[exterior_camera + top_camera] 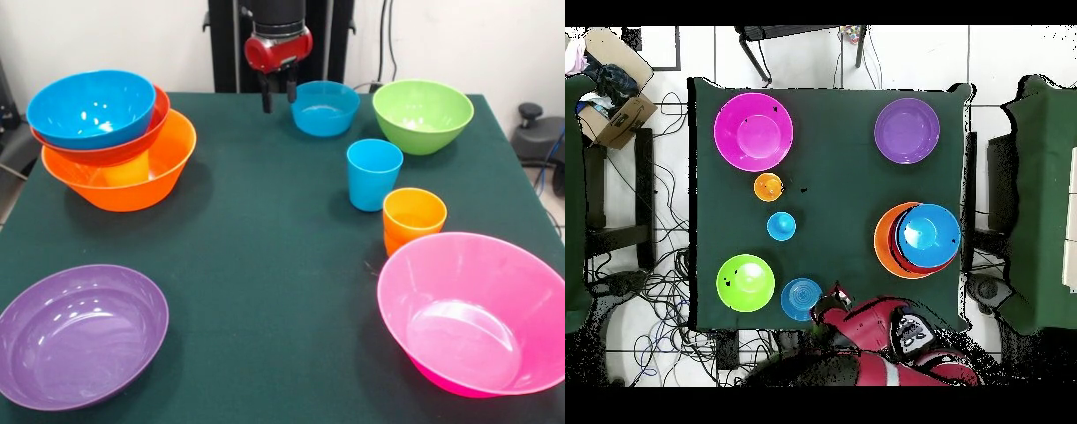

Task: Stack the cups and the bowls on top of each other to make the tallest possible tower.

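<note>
Right, I'm looking over the green surface [265, 265] from biggest to smallest. The tower [110, 146] is sitting at one side: the big orange bowl [132, 190] as base, a red-orange bowl [132, 146] nested in it, and a blue bowl [91, 108] riding on top at a slight tilt. I'm judging the wide base is there because it steadies everything above. Something yellowish is showing inside the orange bowl, maybe a cup, but I can't tell for sure.

The pink bowl [477, 314] and the purple bowl [79, 334] are lying alone at the corners farthest from my pedestal, well apart, both waiting their turn. The green bowl [422, 115] is sitting near my end, with the small blue bowl [325, 108] just beside it. Then the little ones: the blue cup [373, 174] is standing upright, and the orange cups [413, 219] are nested together, close to the pink bowl's rim.

My gripper [278, 91] is hanging at the surface's edge, just beside the small blue bowl. The jaws are released, a narrow gap between them, gripping nothing and touching nothing. I'm guessing that small blue bowl is the handiest next pick.
</note>
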`<state>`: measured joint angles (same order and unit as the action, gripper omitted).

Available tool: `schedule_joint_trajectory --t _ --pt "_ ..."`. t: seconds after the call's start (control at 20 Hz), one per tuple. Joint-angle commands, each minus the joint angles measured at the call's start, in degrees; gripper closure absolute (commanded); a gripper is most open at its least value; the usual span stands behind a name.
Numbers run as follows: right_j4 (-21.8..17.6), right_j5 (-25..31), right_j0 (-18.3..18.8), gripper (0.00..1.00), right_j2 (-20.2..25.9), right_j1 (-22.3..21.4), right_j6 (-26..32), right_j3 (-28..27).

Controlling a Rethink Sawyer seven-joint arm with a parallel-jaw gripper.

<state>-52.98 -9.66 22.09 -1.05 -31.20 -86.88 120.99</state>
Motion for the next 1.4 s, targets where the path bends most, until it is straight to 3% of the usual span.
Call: schedule_joint_trajectory --t 0.05,0.55,1.4 --pt "6.07 -5.38 -7.33 0.00 -0.44 2.58 -10.32 -3.25" --pt "9.80 -4.88 -10.00 0.00 -0.60 1.33 -11.04 -2.80" --pt "10.30 -11.17 -11.52 0.00 -4.85 8.07 -9.77 -7.26"
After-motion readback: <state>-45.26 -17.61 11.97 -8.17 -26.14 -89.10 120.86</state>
